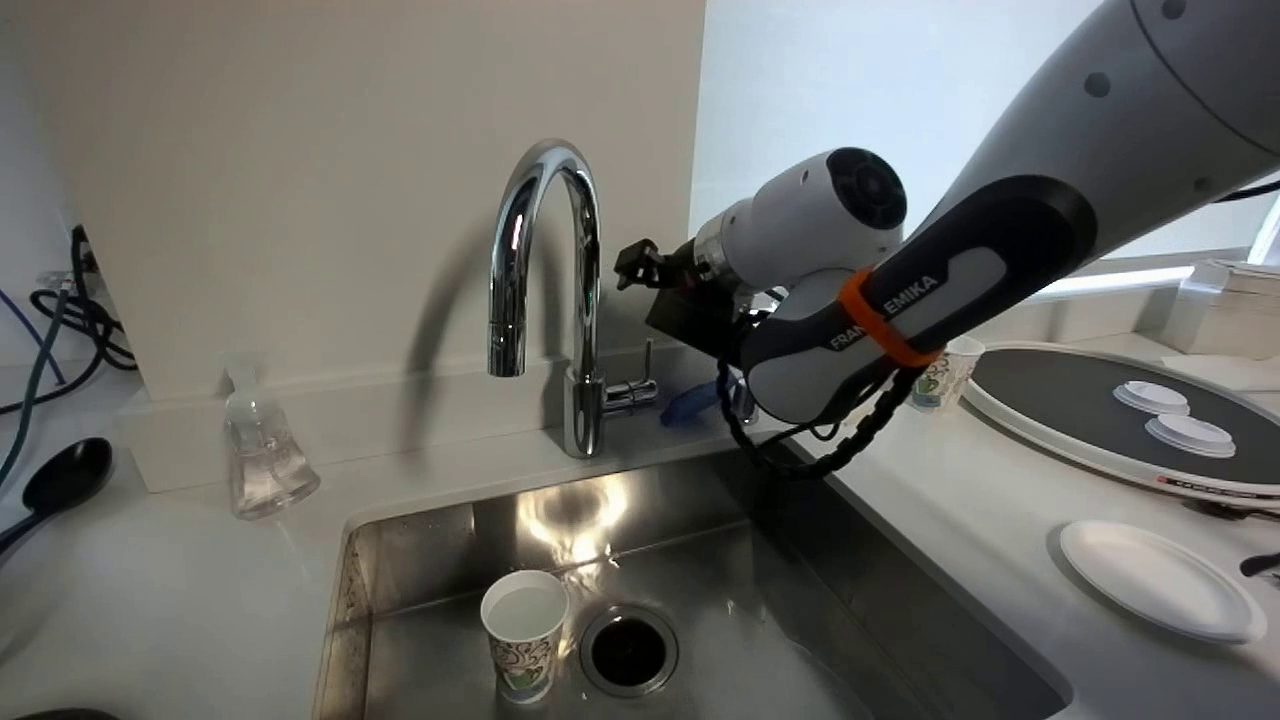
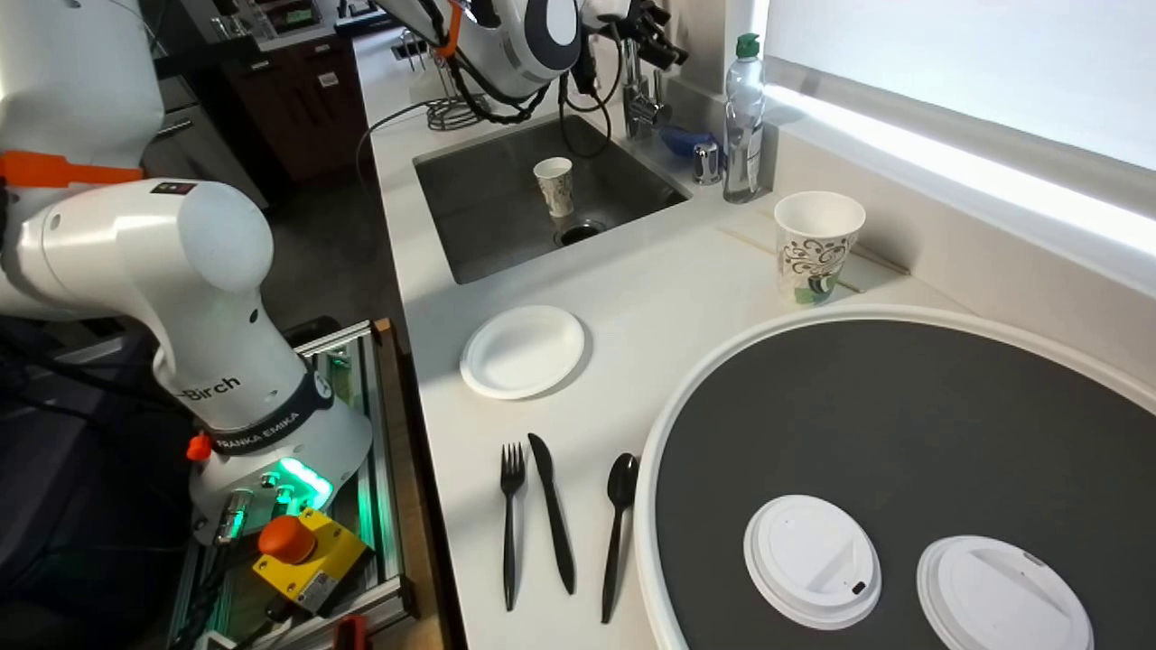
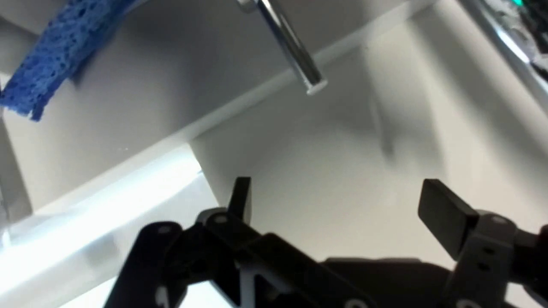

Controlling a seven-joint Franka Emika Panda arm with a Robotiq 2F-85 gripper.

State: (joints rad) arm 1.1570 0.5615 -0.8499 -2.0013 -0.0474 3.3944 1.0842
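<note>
- The faucet lever, a slim polished rod, is mounted on the side of the chrome gooseneck faucet, behind the sink; in the wrist view it is seen beyond the jaws, apart from them.
- The jaws are spread wide and nothing is gripped; the beige wall is seen through the gap.
- Stiffness is to be expected of the lever: its weight is borne by the faucet, so it is presumably meant to be turned about its base, not lifted.
- Slipping is judged likely on the smooth, rounded metal; contact is best made near the free end, square to the rod, where least force should be needed.
- The blue sponge, lying near the lever, is judged light and soft, easily squashed or shifted if brushed.
- In the wrist view the lever's base and part of the sponge are cut off; the shiny metal at the right edge, probably the faucet neck, cannot be identified surely.
- In an exterior view the upper faucet is masked by the arm; how close the jaws are to the neck cannot be told.
</note>
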